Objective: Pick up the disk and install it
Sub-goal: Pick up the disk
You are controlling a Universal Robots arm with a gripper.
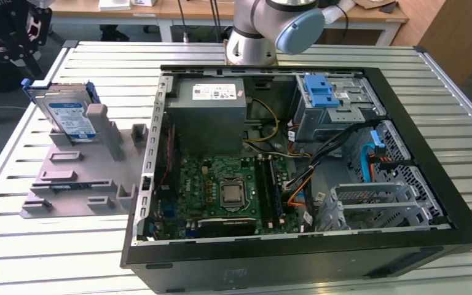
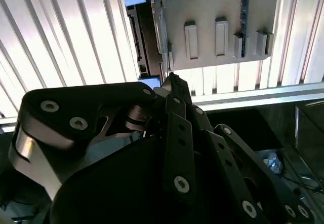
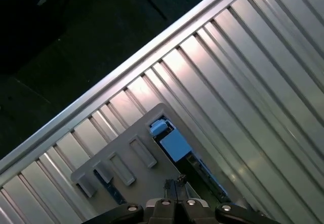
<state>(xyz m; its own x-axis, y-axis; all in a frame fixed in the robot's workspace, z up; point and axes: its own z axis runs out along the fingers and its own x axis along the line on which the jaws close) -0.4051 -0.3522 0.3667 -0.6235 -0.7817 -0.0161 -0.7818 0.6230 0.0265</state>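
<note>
Item: disk (image 1: 68, 117). Location: upright in grey stand (image 1: 72, 178) on table (image 1: 23, 258), at exterior view's left, beside open computer case (image 1: 432, 233).
End effector (image 2: 172, 79): above stand, near disk's blue-railed end, apart from it; fingers look closed, nothing between them.
Status: pickup not yet done, disk ungrasped. Install not done; drive cage with blue latch (image 1: 328, 92) inside case.
Judged progress: early, approach stage.

Slatted table (image 1: 56, 264) under stand (image 1: 80, 178), computer case (image 1: 285, 261).
</note>
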